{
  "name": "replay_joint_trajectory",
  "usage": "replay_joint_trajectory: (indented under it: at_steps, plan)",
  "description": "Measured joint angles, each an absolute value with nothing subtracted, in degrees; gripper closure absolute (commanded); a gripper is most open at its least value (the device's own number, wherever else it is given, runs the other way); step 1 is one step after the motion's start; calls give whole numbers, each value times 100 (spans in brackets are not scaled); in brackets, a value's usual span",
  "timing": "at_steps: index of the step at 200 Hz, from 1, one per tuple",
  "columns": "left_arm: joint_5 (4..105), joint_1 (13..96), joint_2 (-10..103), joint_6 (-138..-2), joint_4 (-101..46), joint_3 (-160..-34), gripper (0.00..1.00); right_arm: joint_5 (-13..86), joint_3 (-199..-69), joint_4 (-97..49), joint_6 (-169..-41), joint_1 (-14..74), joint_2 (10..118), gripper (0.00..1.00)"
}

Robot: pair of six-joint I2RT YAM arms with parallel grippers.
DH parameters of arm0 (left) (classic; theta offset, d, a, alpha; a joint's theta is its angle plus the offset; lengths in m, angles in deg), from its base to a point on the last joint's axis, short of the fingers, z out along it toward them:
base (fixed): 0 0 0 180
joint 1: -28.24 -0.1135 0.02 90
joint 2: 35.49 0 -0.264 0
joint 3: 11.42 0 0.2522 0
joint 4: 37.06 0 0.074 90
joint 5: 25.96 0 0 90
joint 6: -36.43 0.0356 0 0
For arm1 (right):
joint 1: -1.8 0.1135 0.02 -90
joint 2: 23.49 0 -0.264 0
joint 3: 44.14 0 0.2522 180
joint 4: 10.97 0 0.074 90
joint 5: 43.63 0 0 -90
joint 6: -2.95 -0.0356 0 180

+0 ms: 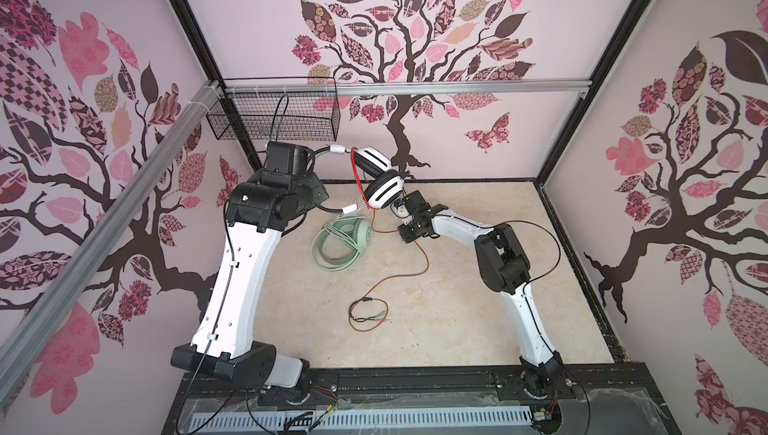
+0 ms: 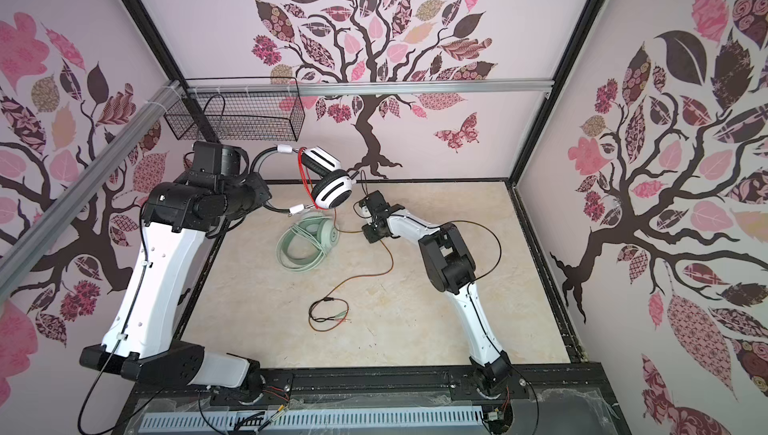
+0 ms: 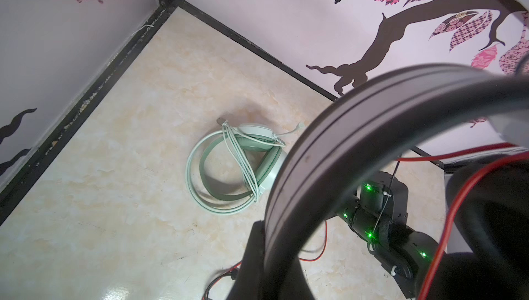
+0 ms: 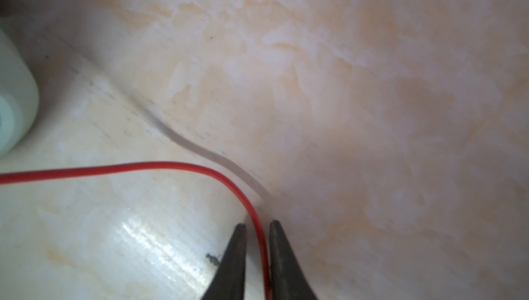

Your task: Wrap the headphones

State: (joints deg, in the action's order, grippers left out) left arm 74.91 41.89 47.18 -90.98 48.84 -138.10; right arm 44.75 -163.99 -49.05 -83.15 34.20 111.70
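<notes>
Right wrist view puts the red cable (image 4: 171, 164) straight between the tips of the right gripper (image 4: 257, 224). The jaws are drawn in close and are still closing on it, low over the table (image 4: 372, 83). Ahead of those jaws the cable curves towards the green headset (image 1: 358, 232), which lies flat just beside them with its own cord wound round it. Above and across from them, the left gripper (image 3: 272, 241) is pressed together on the black band of the white-and-black headset (image 1: 384, 190), holding it in the air with red loops across it. Behind the right jaws the slack trails over the table to the plugs (image 1: 368, 308).

We see three risks. The thin cable could slide through the tips if we pull before the pinch is firm. A hard tug could twist the band in the left jaws. The slack could also snag the green headset and drag it.
</notes>
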Motion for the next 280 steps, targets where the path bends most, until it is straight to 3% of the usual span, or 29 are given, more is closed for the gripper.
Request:
replay_joint_trajectory:
  at_steps: [47,88,141,176,215,280]
  plan:
    - [7502,4189,4720,-9082,4913,-13987,100,4293,-15468,-4700,-8341,3418,10578,100]
    - [7581,4189,4847,-9067,4941,-14186,100,4005,-13166,-4676,-8566,3536,8801,100]
    - [8000,4187,5374,-9063,4921,-14621,100,4389,-11603,-5001,-9010,5094,6390,100]
    - [8540,4180,5745,-8940,4915,-14790,100,4962,-11560,-5803,-9482,6014,5267,100]
    - [9019,4172,5907,-8820,4902,-14790,100,5388,-11997,-6715,-9812,6253,4285,100]
    - [9382,4167,6161,-8991,4637,-14925,100,5347,-13002,-7773,-9888,6358,3938,100]
